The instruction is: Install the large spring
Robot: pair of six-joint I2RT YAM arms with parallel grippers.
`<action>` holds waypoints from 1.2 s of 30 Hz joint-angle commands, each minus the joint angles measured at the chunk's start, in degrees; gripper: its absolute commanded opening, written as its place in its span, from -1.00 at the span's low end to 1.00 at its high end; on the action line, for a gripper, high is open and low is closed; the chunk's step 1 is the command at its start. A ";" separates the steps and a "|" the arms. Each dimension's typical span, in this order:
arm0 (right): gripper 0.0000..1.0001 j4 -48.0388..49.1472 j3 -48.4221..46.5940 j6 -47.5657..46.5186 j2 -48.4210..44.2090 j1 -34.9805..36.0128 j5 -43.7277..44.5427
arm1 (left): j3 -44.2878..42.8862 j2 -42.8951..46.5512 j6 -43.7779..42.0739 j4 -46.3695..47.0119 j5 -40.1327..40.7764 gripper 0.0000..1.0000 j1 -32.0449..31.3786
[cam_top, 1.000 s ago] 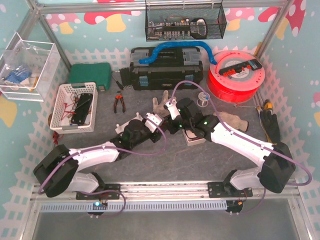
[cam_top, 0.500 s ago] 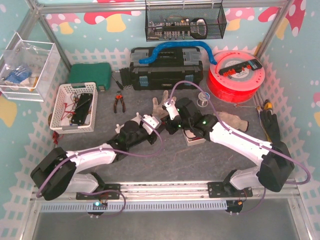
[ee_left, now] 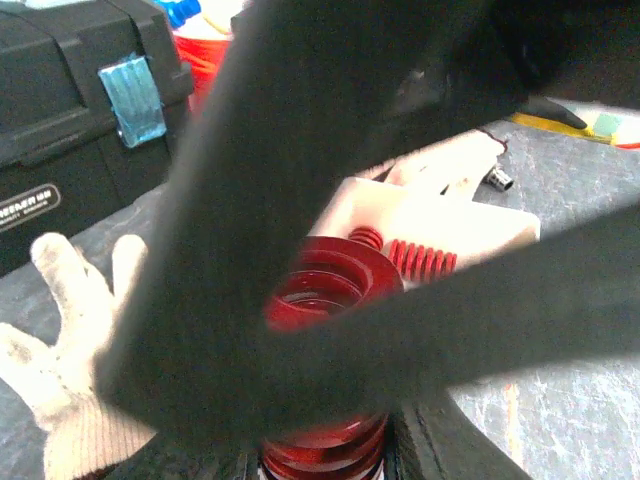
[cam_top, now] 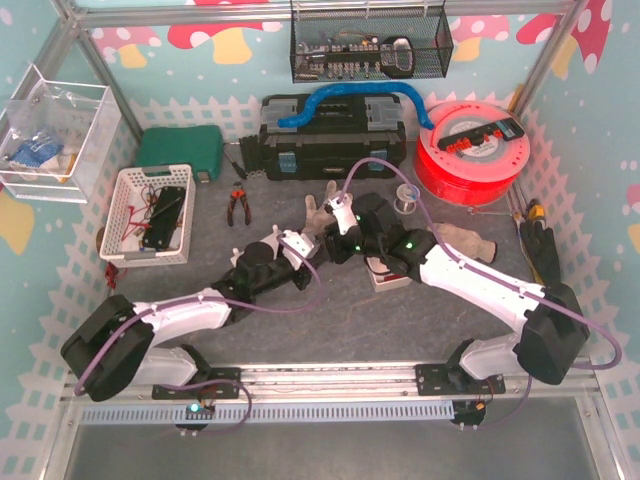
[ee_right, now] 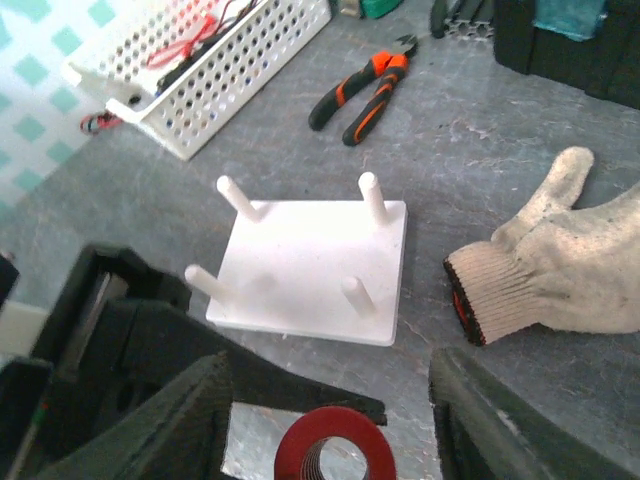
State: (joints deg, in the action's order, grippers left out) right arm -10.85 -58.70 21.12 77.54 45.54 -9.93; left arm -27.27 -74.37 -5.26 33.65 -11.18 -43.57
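Large spring (ee_left: 325, 295): a red coil seen end-on, its lower turns gripped between the fingers of the left gripper (ee_left: 320, 450) over the middle of the table (cam_top: 330, 320). The right gripper (ee_right: 332, 400) straddles the same coil with its jaws spread, a gap showing on each side of the red ring. Containers: a white perforated basket (cam_top: 148, 215) holds a black block and red wires. A clear box (cam_top: 50, 125) on the left wall holds something blue. A wire basket (cam_top: 370, 45) hung at the back holds small hardware too fine to name. The black toolbox (cam_top: 330, 135) and green case (cam_top: 180, 150) are closed. Only the right wrist view shows the whole white plate (ee_right: 310, 265) with its four upright pegs, lying near the pliers (ee_right: 360, 85) and a work glove (ee_right: 560, 250). From overhead the left arm covers most of that plate. The left wrist view shows a white block (ee_left: 440, 230) just behind the spring, carrying smaller red springs. From overhead the spring itself is hidden where the two grippers meet. Broad dark blurred shapes cross the left wrist view and are parts of a gripper. The bottom edge of the right wrist view cuts off the red ring.
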 commanded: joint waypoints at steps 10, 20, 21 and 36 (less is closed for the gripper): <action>0.90 14.32 9.64 7.11 -13.23 0.29 22.02 | 5.09 0.63 14.47 9.20 11.96 -1.00 3.05; 0.97 17.17 18.37 4.85 -22.54 -0.42 35.85 | 6.58 -6.12 21.98 13.99 22.43 -1.00 5.59; 0.97 17.32 19.19 4.67 -23.09 -0.57 35.83 | 6.72 -6.73 21.96 14.48 23.02 -1.00 5.60; 0.97 18.08 22.53 2.46 -25.55 -1.22 36.12 | 8.56 -11.17 20.90 20.30 21.55 -1.00 6.37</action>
State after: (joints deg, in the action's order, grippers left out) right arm 5.45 -37.43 24.69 53.12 44.69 24.84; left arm -19.18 -85.43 14.83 49.93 10.92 -37.52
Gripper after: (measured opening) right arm 0.987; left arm 0.276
